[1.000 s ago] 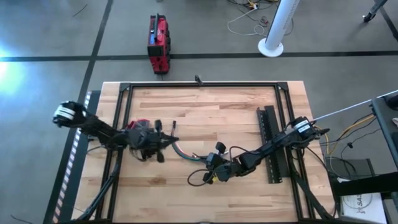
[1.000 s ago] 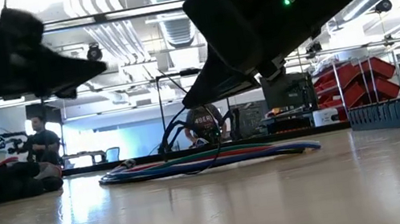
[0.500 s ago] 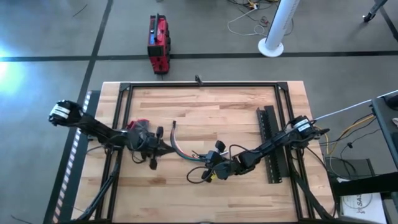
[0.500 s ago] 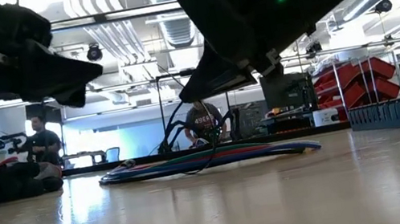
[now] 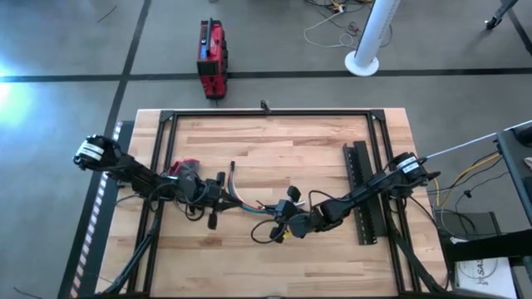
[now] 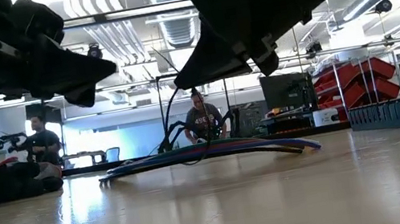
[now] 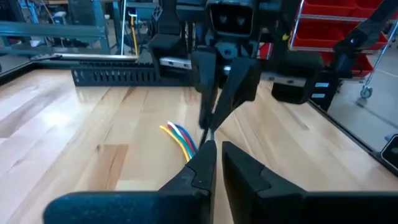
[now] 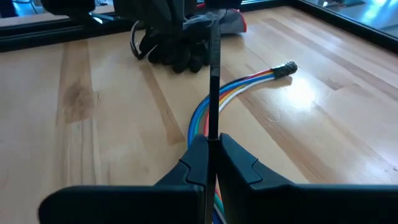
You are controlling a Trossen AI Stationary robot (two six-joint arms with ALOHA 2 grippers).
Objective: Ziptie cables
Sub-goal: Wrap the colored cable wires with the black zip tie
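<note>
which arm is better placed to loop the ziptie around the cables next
Probably the right: its gripper is shut on the ziptie directly above the cables. The left gripper only faces them.

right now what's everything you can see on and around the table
cables: one bundle, blue, green, yellow, red, mid-table between the arms
ziptie: one, black, thin, in the right jaws, reaching over the cables
bar: one, black, perforated, right side of table
table: one, light wood, black frame
case: one, red, floor beyond table
post: one, white, floor beyond table
people: at least two, room behind
left gripper: dark, at the cables' left
right gripper: dark, shut on the ziptie
</note>
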